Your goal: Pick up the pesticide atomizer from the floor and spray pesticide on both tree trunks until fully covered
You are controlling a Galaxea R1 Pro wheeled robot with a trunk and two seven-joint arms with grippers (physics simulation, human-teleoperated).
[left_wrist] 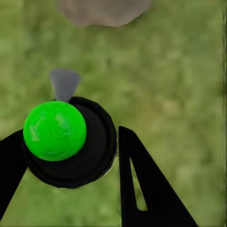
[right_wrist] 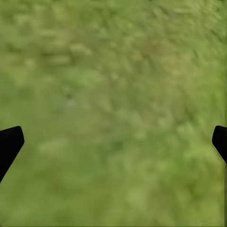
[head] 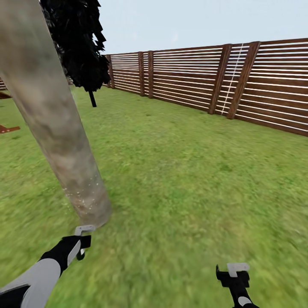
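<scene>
Our left hand (left_wrist: 71, 161) pinches the atomizer (left_wrist: 66, 142) round its black body beside the trunk (head: 55, 137); it seems light, rigid, smooth, best held there. Right hand (right_wrist: 113, 142) is spread.

Green grass floor (head: 192, 179) carries the tree trunk (head: 64, 141) and fence (head: 239, 81).

Ground: blurred green grass (head: 184, 179), yellowish patches | Boundary: reddish-brown slatted wooden fence (head: 192, 77) far beyond the jaws, running to the right | Sky: pale, overcast grey-blue (head: 192, 21) | Planting: near-black conifer (head: 81, 47) before the fence | Light: even daylight
</scene>
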